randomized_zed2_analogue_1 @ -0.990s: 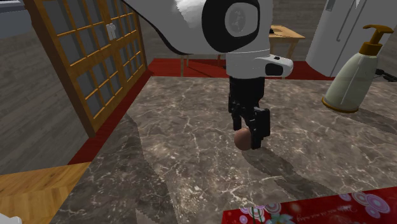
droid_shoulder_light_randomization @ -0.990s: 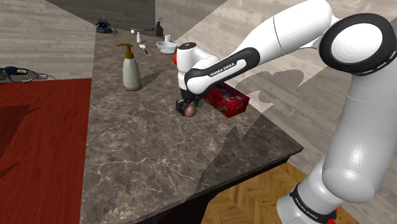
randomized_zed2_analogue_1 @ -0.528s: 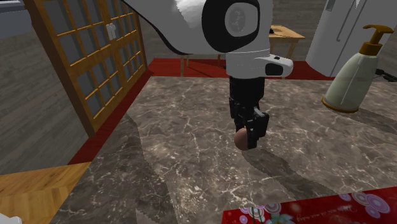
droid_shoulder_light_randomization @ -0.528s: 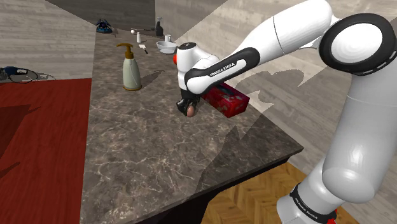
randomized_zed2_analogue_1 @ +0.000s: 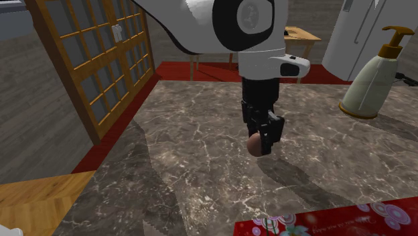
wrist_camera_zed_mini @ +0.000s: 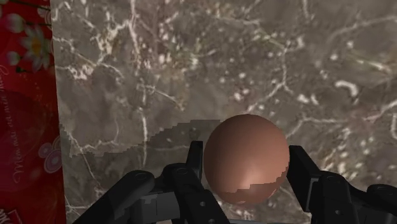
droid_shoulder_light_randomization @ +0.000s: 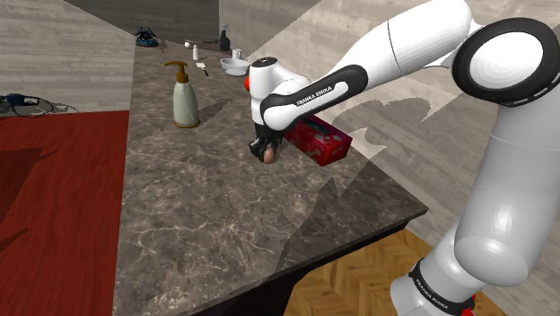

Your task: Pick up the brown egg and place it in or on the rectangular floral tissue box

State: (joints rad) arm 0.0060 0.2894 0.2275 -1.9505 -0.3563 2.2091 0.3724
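You have the brown egg (wrist_camera_zed_mini: 245,159) clamped between the two black fingers of the end effector (randomized_zed2_analogue_1: 260,143) — in the wrist view both fingers press against its sides. The egg looks to hang a little above the marble tabletop (droid_shoulder_light_randomization: 197,215), so I judge the step in hand to be the lift that comes once the grasp is made. The red floral tissue box (droid_shoulder_light_randomization: 318,142) lies near, on the shoulder view's right of the egg, partly behind the forearm.

Your next move calls for more height, enough for the egg to clear the box's near wall. Then make a short sideways carry over the box top and a slow descent. Part the fingers only when the egg is close to the lid. The egg is round and the top looks flat — release low and near the middle, or it may roll off. The soap dispenser (droid_shoulder_light_randomization: 185,97) stands well apart and should not trouble the path.
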